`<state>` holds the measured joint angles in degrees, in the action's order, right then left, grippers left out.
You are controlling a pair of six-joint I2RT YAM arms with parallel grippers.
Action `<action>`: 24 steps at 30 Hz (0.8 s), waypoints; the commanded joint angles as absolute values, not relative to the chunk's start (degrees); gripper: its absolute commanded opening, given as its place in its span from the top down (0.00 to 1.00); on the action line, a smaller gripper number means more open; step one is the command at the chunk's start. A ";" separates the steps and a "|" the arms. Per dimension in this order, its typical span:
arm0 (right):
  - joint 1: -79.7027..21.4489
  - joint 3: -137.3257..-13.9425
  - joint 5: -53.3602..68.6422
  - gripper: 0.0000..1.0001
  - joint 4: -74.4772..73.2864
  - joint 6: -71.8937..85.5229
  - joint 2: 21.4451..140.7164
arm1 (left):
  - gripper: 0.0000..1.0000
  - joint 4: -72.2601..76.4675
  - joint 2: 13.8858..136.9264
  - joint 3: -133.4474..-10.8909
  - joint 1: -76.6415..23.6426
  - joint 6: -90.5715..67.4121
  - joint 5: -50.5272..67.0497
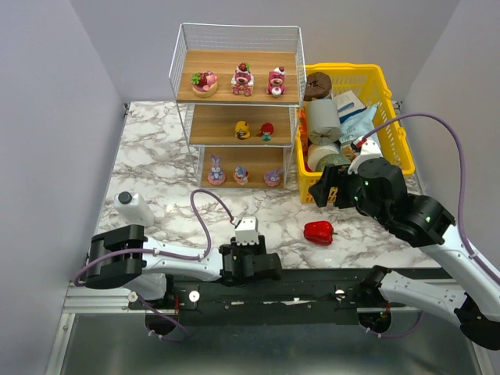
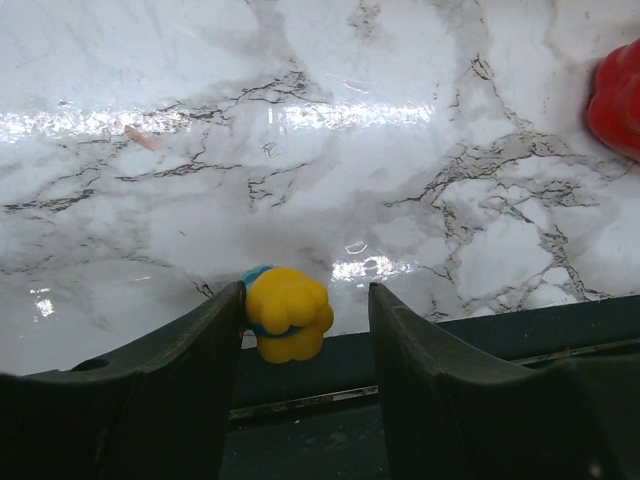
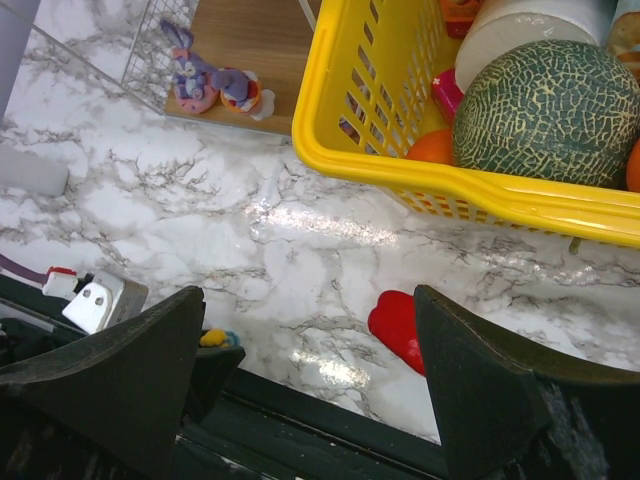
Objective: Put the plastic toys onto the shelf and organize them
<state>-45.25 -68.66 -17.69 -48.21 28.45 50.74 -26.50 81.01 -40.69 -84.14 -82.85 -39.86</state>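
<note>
The shelf [image 1: 226,119] stands at the back of the table. Its top board holds a strawberry cake [image 1: 205,81] and two pink bears [image 1: 242,79]. The middle board holds a yellow duck [image 1: 243,129] and a red-haired doll [image 1: 266,131]. The bottom board holds three bunnies [image 1: 241,174], two of which show in the right wrist view [image 3: 190,65]. My left gripper [image 2: 305,330] is low at the table's near edge, jaws apart. A small yellow and blue toy [image 2: 287,314] sits between them against the left finger. My right gripper [image 3: 310,380] is open and empty, held high near the basket.
A yellow basket [image 1: 391,86] full of rolls, packets and a melon [image 3: 550,100] stands right of the shelf. A red bell pepper [image 1: 319,232] lies near the front edge. A white bottle [image 1: 134,207] lies at the left.
</note>
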 commanded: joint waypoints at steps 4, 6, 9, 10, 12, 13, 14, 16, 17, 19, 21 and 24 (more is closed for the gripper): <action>-44.82 -70.49 -17.75 0.08 -49.83 28.21 50.80 | 0.54 -27.33 81.83 -40.34 -84.46 -84.11 -43.41; -44.82 -70.49 -17.84 0.08 -49.92 28.13 50.89 | 0.63 -27.68 81.74 -40.34 -84.46 -84.37 -43.94; -44.83 -70.58 -18.10 0.08 -49.92 28.04 50.89 | 0.73 -28.74 81.48 -40.87 -84.46 -84.46 -44.91; -44.82 -70.66 -18.19 0.08 -49.83 28.12 50.89 | 0.75 -29.44 81.30 -41.13 -84.29 -84.46 -45.09; -44.82 -70.84 -18.37 0.08 -49.83 28.04 51.06 | 0.80 -29.53 80.34 -41.66 -83.42 -82.98 -45.26; -44.82 -71.01 -18.37 0.08 -49.83 27.95 51.06 | 0.81 -29.36 79.72 -41.83 -83.06 -82.01 -45.09; -44.91 -71.10 -18.37 0.08 -49.75 27.86 51.06 | 0.80 -29.01 79.02 -42.01 -82.53 -79.30 -44.22; -44.82 -71.28 -18.63 0.08 -49.57 27.77 51.15 | 0.81 -26.30 76.12 -42.01 -79.46 -74.38 -42.11; -44.82 -71.28 -18.63 0.08 -49.40 27.77 51.07 | 0.81 -25.76 75.07 -42.19 -78.15 -72.62 -41.23; -44.82 -71.19 -18.72 0.08 -48.96 27.69 50.98 | 0.81 -25.40 71.47 -43.06 -73.94 -66.72 -38.41; -44.82 -70.93 -18.81 0.08 -48.69 27.68 50.89 | 0.81 -25.84 68.05 -44.72 -71.56 -61.56 -36.92; -44.82 -70.49 -19.16 0.08 -48.16 27.51 50.19 | 0.81 -29.78 64.62 -48.84 -66.11 -57.84 -36.56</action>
